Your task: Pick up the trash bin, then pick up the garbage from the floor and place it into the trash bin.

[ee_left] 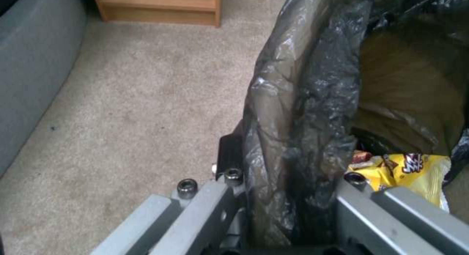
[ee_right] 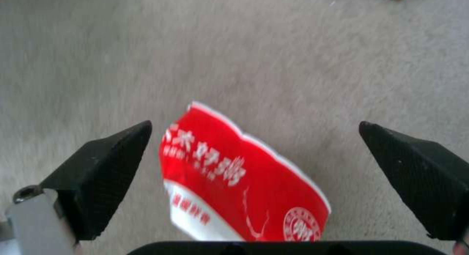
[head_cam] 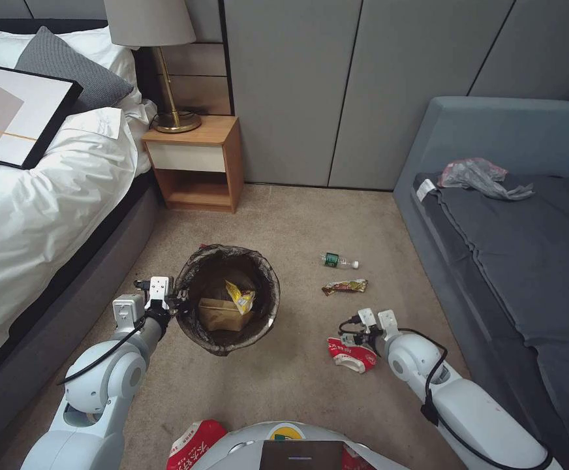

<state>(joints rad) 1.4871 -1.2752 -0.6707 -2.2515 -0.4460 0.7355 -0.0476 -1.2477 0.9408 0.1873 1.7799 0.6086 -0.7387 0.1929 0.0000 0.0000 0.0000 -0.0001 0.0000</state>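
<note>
Trash bin [head_cam: 227, 299] upright on the carpet [head_cam: 284, 385], roughly mid-floor between the bed [head_cam: 30, 222] and the sofa [head_cam: 519, 261], in front of the nightstand [head_cam: 196, 163]. Dark bag liner [ee_left: 303, 112] folded over the rim. Inside: a tan paper bag [head_cam: 220, 314] and a yellow wrapper [head_cam: 241, 297].

Left gripper [ee_left: 288, 211] clamped on the bin's rim at the side nearer the bed, one finger outside the wall, the other inside, liner pinched between them. Seen from the left wrist, crumpled plastic squeezed tight between the grey fingers [ee_left: 215, 203].

Right gripper [ee_right: 254, 174] low over the carpet nearer the sofa, fingers spread wide, straddling a red-and-white paper cup [ee_right: 239, 181] lying crushed on its side between the black fingertips [ee_right: 107, 163]. No clear contact with either tip.

Farther toward the wall, a clear bottle [head_cam: 338, 262] with a green label on its side, and just nearer the robot a small brown-and-green wrapper [head_cam: 344, 286], both apart from the bin. Another red-and-white paper cup [head_cam: 194, 445] at the robot's base. Crumpled plastic bag [head_cam: 480, 176] on the sofa cushion.
</note>
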